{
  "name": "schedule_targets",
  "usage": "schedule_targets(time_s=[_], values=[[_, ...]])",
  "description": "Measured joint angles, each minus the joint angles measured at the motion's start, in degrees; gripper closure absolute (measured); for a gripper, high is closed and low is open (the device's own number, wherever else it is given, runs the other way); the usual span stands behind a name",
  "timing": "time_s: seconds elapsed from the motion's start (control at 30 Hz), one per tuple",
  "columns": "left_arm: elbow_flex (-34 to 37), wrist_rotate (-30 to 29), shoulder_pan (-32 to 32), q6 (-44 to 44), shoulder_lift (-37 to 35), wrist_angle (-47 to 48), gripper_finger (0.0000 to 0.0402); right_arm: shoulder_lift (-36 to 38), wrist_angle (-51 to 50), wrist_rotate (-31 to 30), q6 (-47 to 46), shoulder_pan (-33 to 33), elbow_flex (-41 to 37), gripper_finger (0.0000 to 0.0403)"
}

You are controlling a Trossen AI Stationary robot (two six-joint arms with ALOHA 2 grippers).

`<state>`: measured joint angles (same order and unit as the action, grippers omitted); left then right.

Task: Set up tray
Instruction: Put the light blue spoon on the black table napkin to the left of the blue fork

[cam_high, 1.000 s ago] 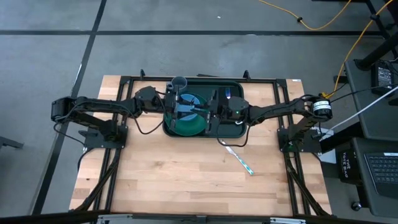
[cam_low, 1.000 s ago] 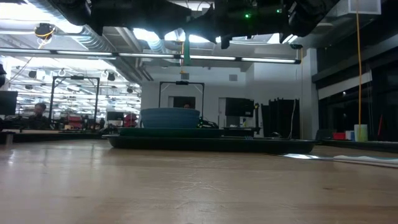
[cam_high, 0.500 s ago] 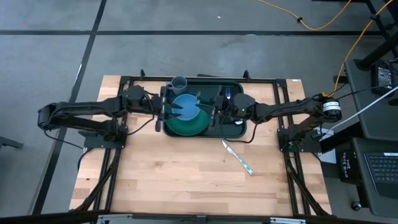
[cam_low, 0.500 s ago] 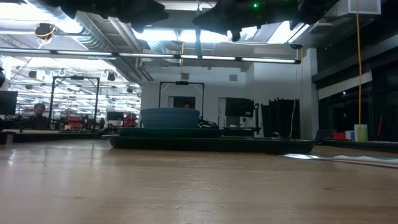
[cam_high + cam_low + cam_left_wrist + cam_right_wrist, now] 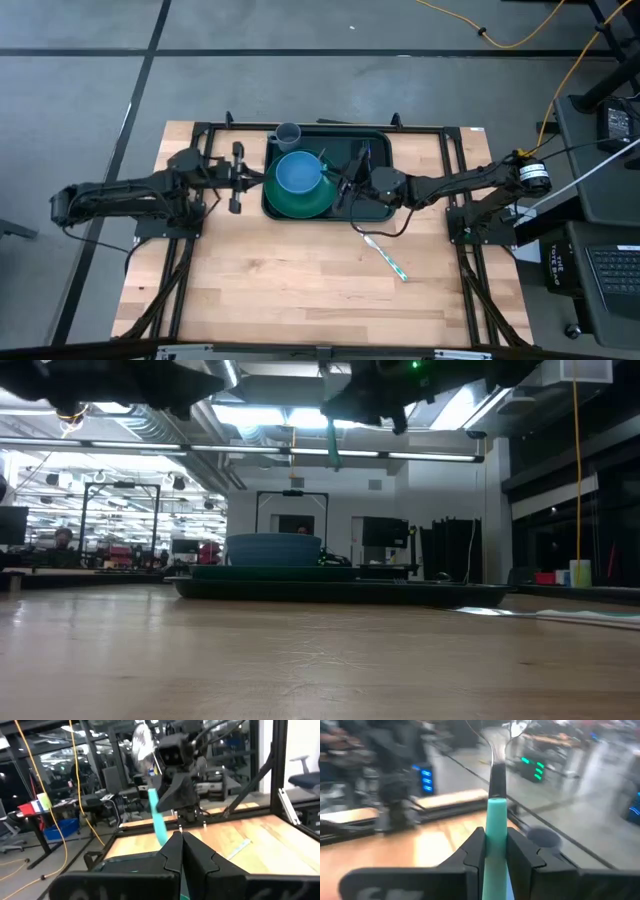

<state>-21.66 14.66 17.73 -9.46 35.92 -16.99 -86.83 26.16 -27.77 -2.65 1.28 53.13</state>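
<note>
The right gripper (image 5: 347, 186) hangs above the right half of the tray (image 5: 378, 209), its jaws clamped on the teal handle of a utensil, seemingly a spoon (image 5: 495, 795), which the right wrist view shows standing up between the fingers with its metal head out beyond them. The main risk is the release: the handle is thin and smooth and held near one end, so it could swing in the grip or drop askew, strike the raised rim, or land against the green plate (image 5: 303, 203) and the blue bowl (image 5: 298, 173) stacked on it instead of the bare tray floor just beside them. The left gripper (image 5: 236, 178) sits left of the tray over bare wood, jaws together and holding nothing, so it is unlikely to interfere. A grey cup (image 5: 288, 133) stands at the tray's upper left corner, and a second teal-handled utensil (image 5: 385, 255) lies on the table below and right of the tray, yet to be fetched. The tray itself rests at the upper centre of a pale wooden tabletop (image 5: 290, 290) framed by black rails. Beyond it, the low view shows a large workshop with ceiling lights, racks and desks, and a person (image 5: 63, 538) seated far off at middle left.
</note>
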Motion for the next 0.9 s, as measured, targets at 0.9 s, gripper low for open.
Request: schedule_targets(time_s=[0.9], values=[[6.06, -0.03, 0.86, -0.28, -10.07, 0.94, 0.0394, -0.02, -60.73, -15.77, -47.11, -3.69, 15.44, 0.0345]])
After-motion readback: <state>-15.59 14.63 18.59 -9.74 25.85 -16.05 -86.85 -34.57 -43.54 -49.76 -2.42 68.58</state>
